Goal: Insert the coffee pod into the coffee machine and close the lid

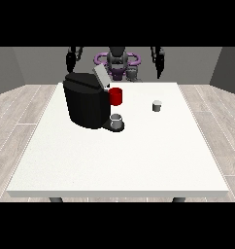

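A black coffee machine [84, 101] stands on the white table [119, 160] left of centre, its grey lid [101, 77] tilted up and open. A small grey cup [117, 120] sits on the machine's drip base. The coffee pod [157, 105], a small grey-white cylinder, stands upright on the table to the right of the machine. Both arms are raised at the robot's sides, far behind the machine and pod. The hand at the view's left [70, 60] and the hand at the view's right [159, 63] hang above the table's far edge, holding nothing.
The machine's red pod holder juts from its right side. The robot's torso [117, 63] is beyond the far table edge. Wood floor surrounds the table.
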Controlling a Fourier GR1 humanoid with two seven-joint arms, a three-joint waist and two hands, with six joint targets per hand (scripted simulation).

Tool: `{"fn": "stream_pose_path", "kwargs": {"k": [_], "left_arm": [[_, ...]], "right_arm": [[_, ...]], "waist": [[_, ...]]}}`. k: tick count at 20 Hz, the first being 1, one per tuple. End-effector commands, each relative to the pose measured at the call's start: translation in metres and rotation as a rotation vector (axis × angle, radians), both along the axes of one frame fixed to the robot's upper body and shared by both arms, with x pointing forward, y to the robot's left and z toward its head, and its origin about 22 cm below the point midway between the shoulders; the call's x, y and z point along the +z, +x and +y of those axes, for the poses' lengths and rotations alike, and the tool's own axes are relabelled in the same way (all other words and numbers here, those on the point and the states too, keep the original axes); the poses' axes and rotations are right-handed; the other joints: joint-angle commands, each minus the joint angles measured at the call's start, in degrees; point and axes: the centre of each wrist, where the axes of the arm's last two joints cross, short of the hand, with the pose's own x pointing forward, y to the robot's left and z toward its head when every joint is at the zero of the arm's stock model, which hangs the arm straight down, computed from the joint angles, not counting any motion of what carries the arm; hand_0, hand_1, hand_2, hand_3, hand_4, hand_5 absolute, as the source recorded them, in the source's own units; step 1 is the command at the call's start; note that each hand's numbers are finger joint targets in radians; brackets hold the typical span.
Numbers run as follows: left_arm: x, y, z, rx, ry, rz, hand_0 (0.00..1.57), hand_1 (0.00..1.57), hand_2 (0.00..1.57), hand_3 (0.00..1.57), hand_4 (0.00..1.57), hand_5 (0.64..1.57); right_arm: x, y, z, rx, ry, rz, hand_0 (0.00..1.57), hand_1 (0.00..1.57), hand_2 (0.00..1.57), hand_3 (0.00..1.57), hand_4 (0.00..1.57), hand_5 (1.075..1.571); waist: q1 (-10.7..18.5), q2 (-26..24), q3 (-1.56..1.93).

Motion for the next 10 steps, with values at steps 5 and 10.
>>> {"fn": "stream_pose_path", "kwargs": {"k": [5,10], "left_arm": [[0.014,0.000,0.050,-0.145,0.207,-0.057,0.00,0.00,0.00,0.00,0.00,1.571],[-0.003,-0.013,0.052,-0.256,0.311,-0.123,0.00,0.00,0.00,0.00,0.00,1.571]], "right_arm": [[-0.011,0.002,-0.011,-0.019,0.001,0.000,0.00,0.00,0.00,0.00,0.00,1.571],[-0.012,0.004,-0.005,-0.194,-0.152,-0.076,0.00,0.00,0.00,0.00,0.00,1.571]], "waist": [[2.8,0.1,0.64],[2.5,0.1,0.62]]}}
